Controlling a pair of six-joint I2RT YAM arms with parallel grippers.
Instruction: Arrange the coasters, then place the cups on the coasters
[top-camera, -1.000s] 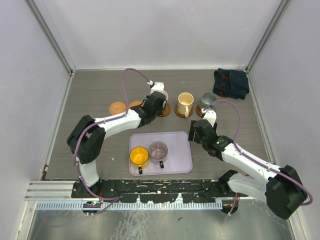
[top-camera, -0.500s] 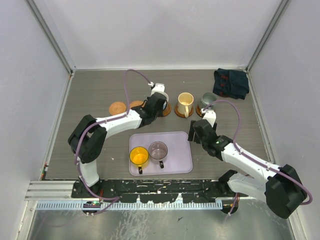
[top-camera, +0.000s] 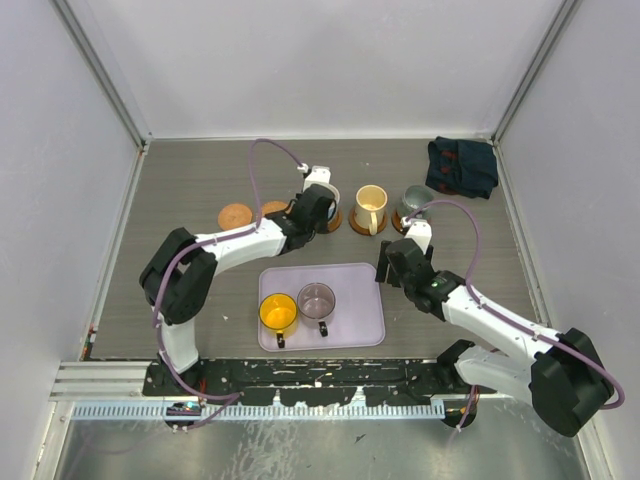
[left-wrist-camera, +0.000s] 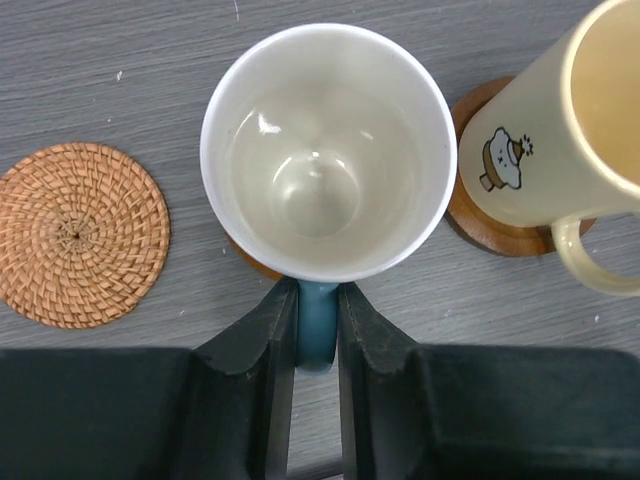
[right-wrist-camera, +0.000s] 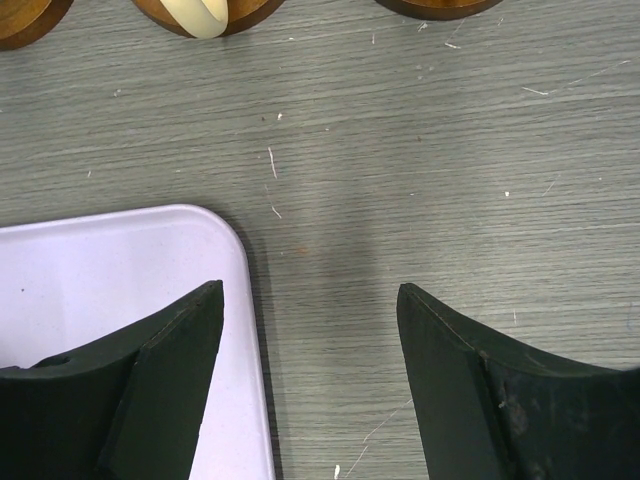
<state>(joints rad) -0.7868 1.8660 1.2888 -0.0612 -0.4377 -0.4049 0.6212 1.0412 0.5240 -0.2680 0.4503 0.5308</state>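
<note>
A white cup (left-wrist-camera: 328, 150) with a blue handle stands on a brown coaster (left-wrist-camera: 250, 262), whose edge peeks out beneath it. My left gripper (left-wrist-camera: 318, 315) is shut on that handle (top-camera: 316, 207). A woven coaster (left-wrist-camera: 80, 235) lies bare to its left, and another (top-camera: 270, 208) is partly hidden by the arm. To the right, a cream cup (top-camera: 371, 205) and a metallic cup (top-camera: 415, 203) each stand on a coaster. An orange cup (top-camera: 277, 312) and a purplish cup (top-camera: 317, 299) sit on the lilac tray (top-camera: 355, 300). My right gripper (right-wrist-camera: 310, 300) hangs open and empty over the table beside the tray's corner.
A dark folded cloth (top-camera: 462, 166) lies at the back right. Grey walls close in the table on three sides. The cream cup's handle (left-wrist-camera: 585, 265) points toward the near side, well to the right of my left gripper's right finger.
My left arm has shifted very slightly with the white cup on its coaster. The right arm and the other cups have not moved.
</note>
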